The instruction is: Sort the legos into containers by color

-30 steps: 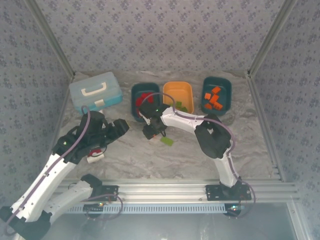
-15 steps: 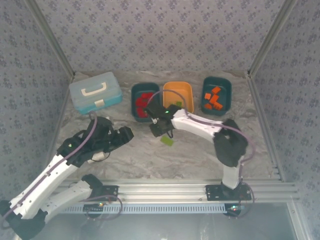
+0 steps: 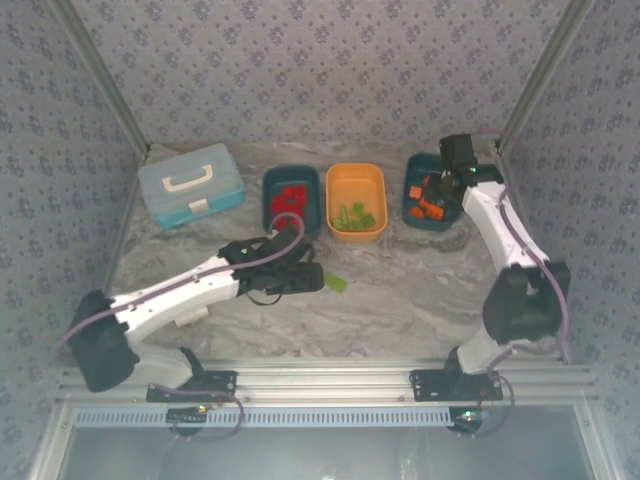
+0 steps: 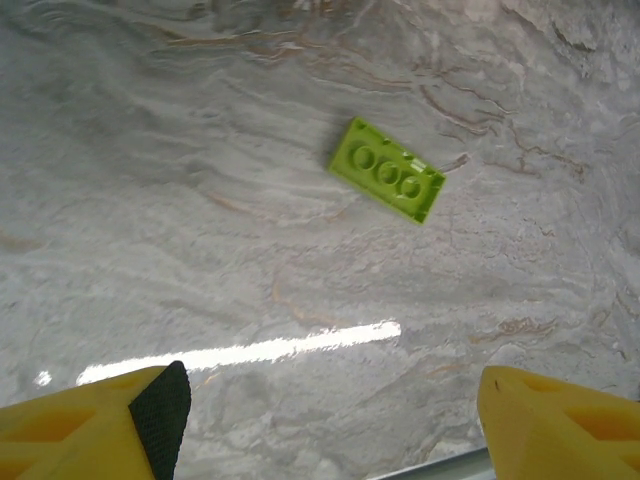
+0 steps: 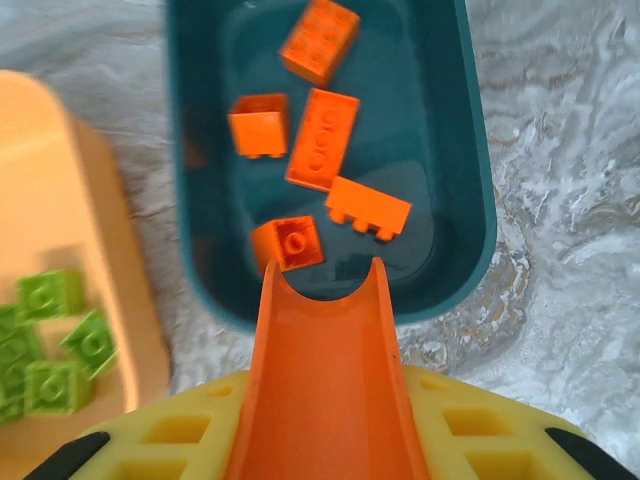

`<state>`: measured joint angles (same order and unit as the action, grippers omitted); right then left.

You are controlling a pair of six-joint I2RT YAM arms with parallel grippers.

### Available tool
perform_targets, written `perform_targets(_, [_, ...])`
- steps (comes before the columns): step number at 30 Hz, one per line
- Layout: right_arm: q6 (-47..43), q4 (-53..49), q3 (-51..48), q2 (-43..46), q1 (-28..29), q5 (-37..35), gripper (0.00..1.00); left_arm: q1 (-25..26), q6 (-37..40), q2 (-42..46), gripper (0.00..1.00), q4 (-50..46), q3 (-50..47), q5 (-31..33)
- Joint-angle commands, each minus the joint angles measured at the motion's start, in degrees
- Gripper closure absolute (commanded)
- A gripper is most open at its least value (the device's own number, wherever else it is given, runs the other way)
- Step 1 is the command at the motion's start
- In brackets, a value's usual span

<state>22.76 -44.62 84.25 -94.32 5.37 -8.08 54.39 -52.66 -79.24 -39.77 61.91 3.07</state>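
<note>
Right gripper [image 5: 325,390] is swung to the 1 o'clock tub [image 5: 470,200], clenched on an orange lego [image 5: 322,330]; one green lego [image 4: 387,169] is left, by the released left gripper [image 3: 310,278].

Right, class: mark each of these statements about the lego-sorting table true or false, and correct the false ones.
1. One green brick lies on the table, outside every tub. True.
2. The other greens sit in a dark tub. False: those green bricks are in the orange tub.
3. The left gripper is open, with nothing between its fingers. True.
4. The right gripper hangs over the red bricks. False: it is over the teal tub holding orange bricks, shut on an orange curved piece.
</note>
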Motion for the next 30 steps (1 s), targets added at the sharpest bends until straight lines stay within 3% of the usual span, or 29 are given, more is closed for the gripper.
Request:
perform_targets(1, [3.0, -2.0, 7.6, -8.4, -2.5, 0.3, 0.65, 1.1, 3.9, -3.5, 0.22, 2.2, 4.5, 0.5])
perform_targets(7, [3.9, -6.8, 22.5, -23.1, -5.2, -4.8, 0.66, 2.0, 4.7, -7.3, 0.22, 2.1, 7.7, 0.3])
perform_targets(13, [3.8, -11.1, 34.6, -34.0, -6.4, -4.1, 0.64, 2.1, 4.9, -7.7, 0.22, 1.9, 7.8, -0.1])
perform_targets(21, [5.2, -11.1, 38.0, -39.8, -7.1, -3.4, 0.62, 2.2, 5.9, -8.6, 0.21, 1.4, 8.1, -0.5])
perform_targets(25, [4.8, -12.0, 40.1, -41.5, -6.8, -4.2, 0.50, 2.6, 6.6, -9.8, 0.21, 1.3, 9.2, -0.6])
perform_targets(30, [4.3, -13.6, 42.1, -42.0, -6.3, -5.2, 0.44, 2.8, 6.5, -9.7, 0.21, -0.7, 9.7, -0.1])
